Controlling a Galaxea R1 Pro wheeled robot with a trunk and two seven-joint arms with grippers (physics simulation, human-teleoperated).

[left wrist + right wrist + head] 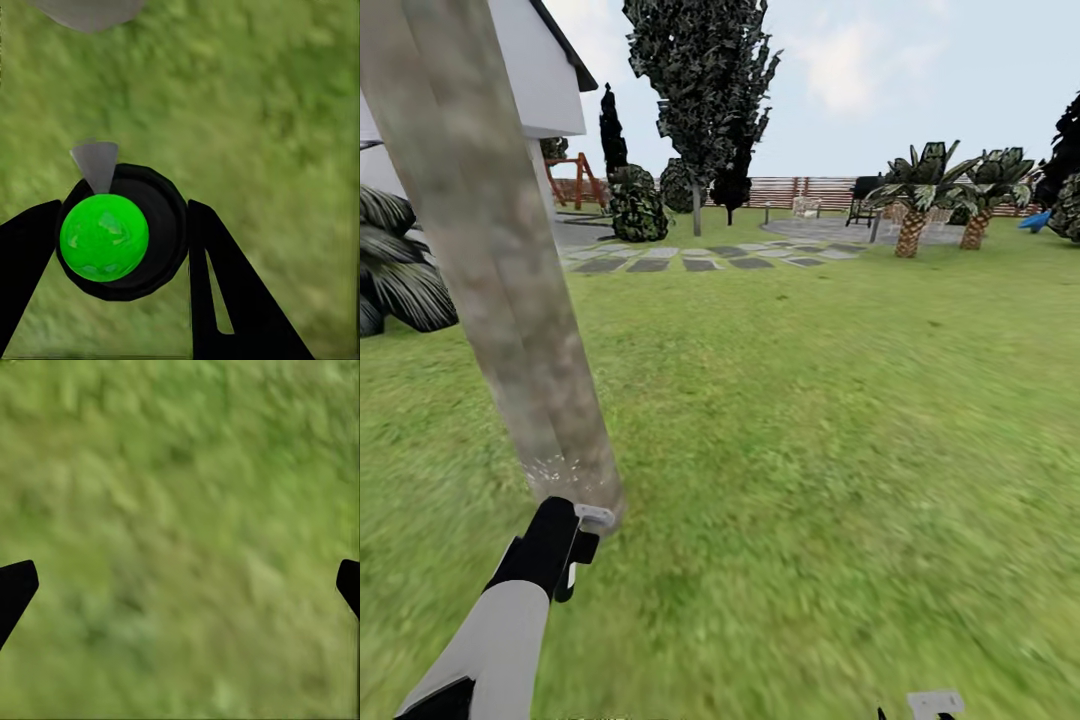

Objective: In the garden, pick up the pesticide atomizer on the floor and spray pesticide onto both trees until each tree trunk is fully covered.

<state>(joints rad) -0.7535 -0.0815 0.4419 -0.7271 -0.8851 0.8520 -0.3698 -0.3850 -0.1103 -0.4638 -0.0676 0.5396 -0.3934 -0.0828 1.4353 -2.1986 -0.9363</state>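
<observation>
Black left gripper (120, 247) is closed around the atomizer (120, 232), whose top shows green, held just beside the trunk (500, 280) base, where pale specks are seen. Right gripper (180, 585) is spread wide over grass (180, 472). Stepping slabs (700, 258), palms (912, 205) and fence (790, 190) are noted farther off.

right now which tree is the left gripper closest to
The bare, mottled grey-brown tree trunk at the near left. The left gripper, holding the pesticide atomizer, sits at its base. The leafy tall tree and the palms stand far across the lawn.
</observation>
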